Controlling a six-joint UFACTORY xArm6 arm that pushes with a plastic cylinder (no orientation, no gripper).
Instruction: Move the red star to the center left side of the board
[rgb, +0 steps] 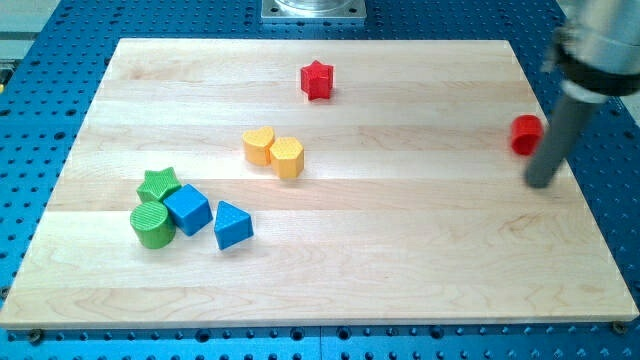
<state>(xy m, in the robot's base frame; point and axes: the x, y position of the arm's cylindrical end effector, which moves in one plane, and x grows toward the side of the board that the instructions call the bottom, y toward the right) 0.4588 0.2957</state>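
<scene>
The red star (317, 80) lies near the view's top, a little right of the board's middle. My tip (539, 183) is at the view's right edge of the board, far to the right of the star and lower. It stands just below and right of a red block (525, 134), whose shape is partly hidden by the rod.
A yellow heart (259, 145) and a yellow hexagon (287, 157) touch near the board's middle. At the lower left sit a green star (159, 183), a green cylinder (152, 224), a blue cube (187, 209) and a blue triangle (232, 224). The wooden board (400, 270) rests on a blue perforated table.
</scene>
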